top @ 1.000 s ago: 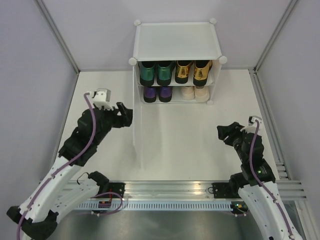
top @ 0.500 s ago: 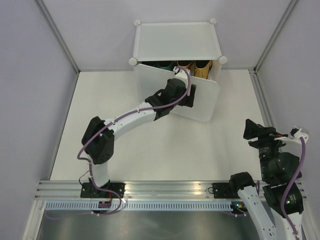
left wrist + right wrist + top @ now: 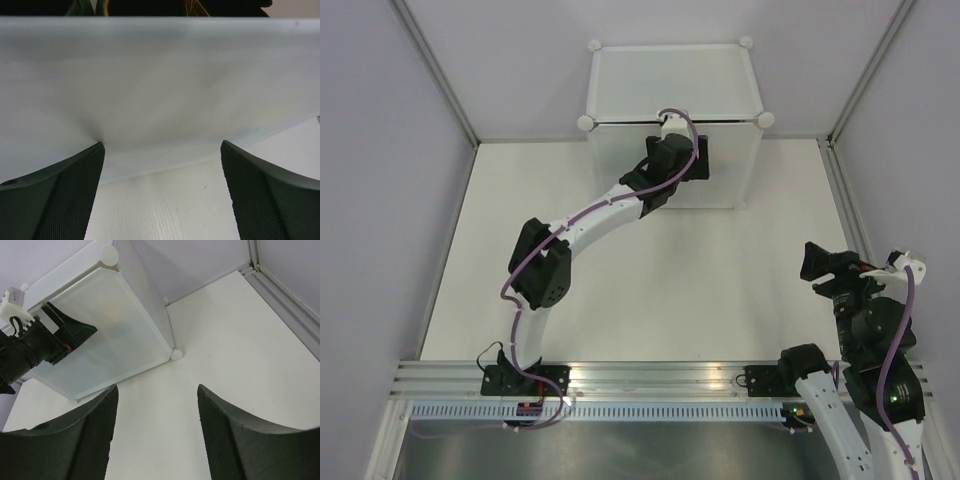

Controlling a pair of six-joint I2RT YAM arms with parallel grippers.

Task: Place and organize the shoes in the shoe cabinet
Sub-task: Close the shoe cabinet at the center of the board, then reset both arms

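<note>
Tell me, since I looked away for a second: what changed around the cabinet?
The left gripper swung in from the left and pushed the open door shut against the cabinet. Its jaws stand open, holding nothing. The right gripper drew back to the right. The cabinet itself stayed where it was on the table.

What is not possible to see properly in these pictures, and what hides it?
- Shoes: the frosted door of the cabinet covers them in the top and right wrist views. The left wrist view shows only dark slivers above the door's edge.
- Left gripper fingertips: in the top view, hidden behind its own body.
</note>
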